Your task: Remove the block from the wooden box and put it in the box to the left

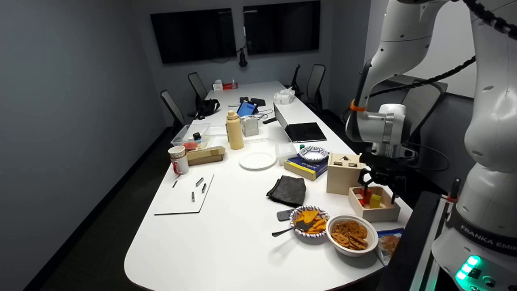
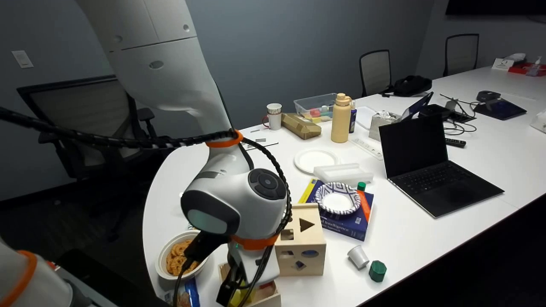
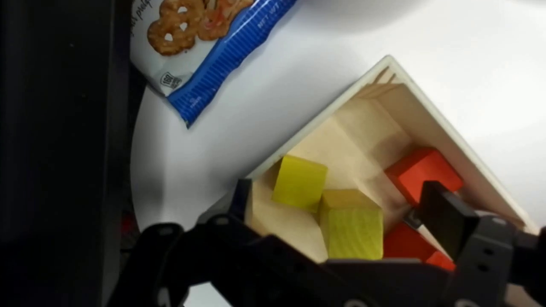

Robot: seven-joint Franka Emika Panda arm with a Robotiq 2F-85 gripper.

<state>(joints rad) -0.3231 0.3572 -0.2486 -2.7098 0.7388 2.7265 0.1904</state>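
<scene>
Claw [image 3: 344, 209]: fingers [image 3: 445, 217] spread wide, gripping nothing; hangs low over the wooden box [image 3: 411, 108].
Yellow block [image 3: 355, 233]: inside the wooden box, loose, in the gap between the fingers. Taken as the taller of two yellow pieces; cannot be certain that is the one meant.
Second yellow piece [image 3: 300, 182]: right beside it, touching or nearly so.
Red pieces [image 3: 431, 170]: same box, toward the finger on the wrist view's right.
Grasp: looks like lining-up. Best to centre the block, set the pads square to two opposite faces, then lower straight. Finger on the wrist view's left is near the rim; cannot tell which side of the wall it would land. Slow squeeze, so the neighbour is not pinched too.
Lift: straight up, clear of the walls, before any sideways travel.
Left-hand box [image 1: 342, 180]: just beside the wooden box; shaped holes in top and side, so the block will likely need turning to fit.
Snack bag [image 3: 217, 51]: "NET WT" on blue edge, "160" in a small badge; script cut off.
Book [image 2: 354, 219]: "Intelligence" on the spine.
Robot base [image 1: 470, 238]: "FRANKA EMIK", remainder out of frame.
</scene>
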